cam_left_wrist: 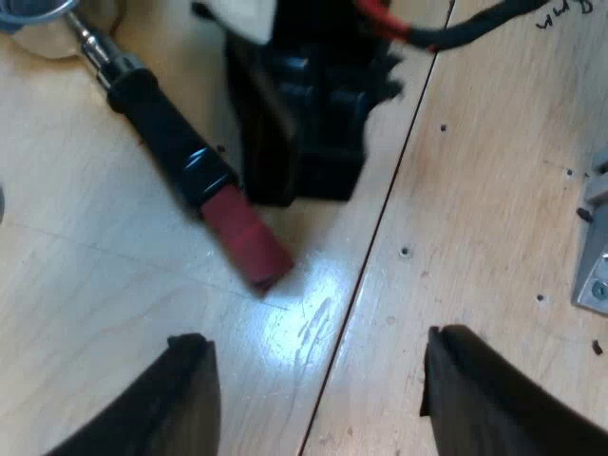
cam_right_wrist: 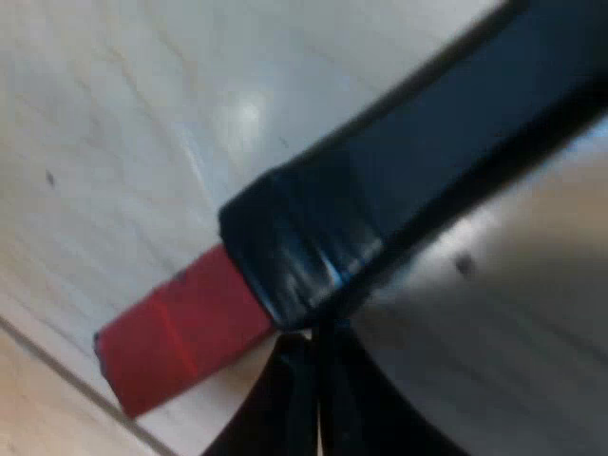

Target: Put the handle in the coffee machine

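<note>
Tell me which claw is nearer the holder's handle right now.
Right. The right claw sits close against the handle, just up from its red end. The left claw hovers open over the table, set back beyond the red end.

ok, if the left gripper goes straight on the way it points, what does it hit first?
Most likely the wooden table, just short of the handle's red end; the right gripper sits beyond that. Depth is hard to judge.

Pale wood table [cam_left_wrist: 494,190] with dark seam [cam_left_wrist: 380,220]; holder [cam_left_wrist: 161,133] lying on it.
</note>
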